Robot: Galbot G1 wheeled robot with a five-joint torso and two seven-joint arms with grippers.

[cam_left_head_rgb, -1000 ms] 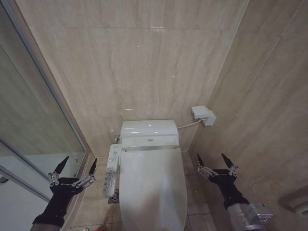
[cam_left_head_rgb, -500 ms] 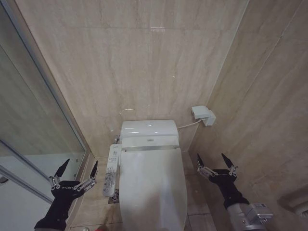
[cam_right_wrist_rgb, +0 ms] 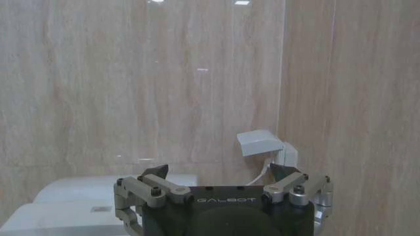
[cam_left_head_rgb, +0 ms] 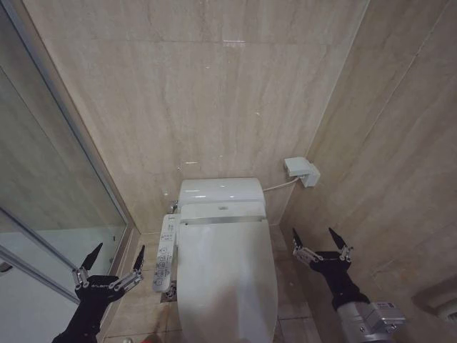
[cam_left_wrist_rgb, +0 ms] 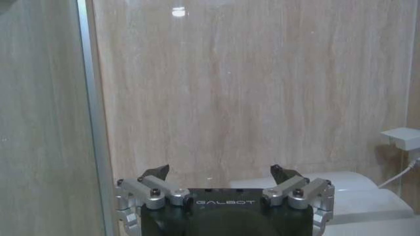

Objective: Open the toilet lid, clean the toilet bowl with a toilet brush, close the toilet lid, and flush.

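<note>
The toilet lid is a smooth white oval, lying shut over the seat, so the toilet bowl is hidden beneath it. The white tank cover sits behind it against the wall. My left gripper hangs open low on the left of the toilet, beside the control panel, fingers pointing up and holding nothing. On the toilet's right, my right gripper is also open and empty, at about lid height. The left wrist view shows the left gripper open, and the right wrist view shows the right gripper open. The toilet brush is out of view.
A white button panel juts from the toilet's left side. A glass partition with a metal frame closes in the left. A white wall box with a cable hangs right of the tank. Beige stone walls stand close behind and on the right.
My left gripper has dropped lower and drawn back toward the bottom of the head view, still open. The right gripper and the lid have not moved.
</note>
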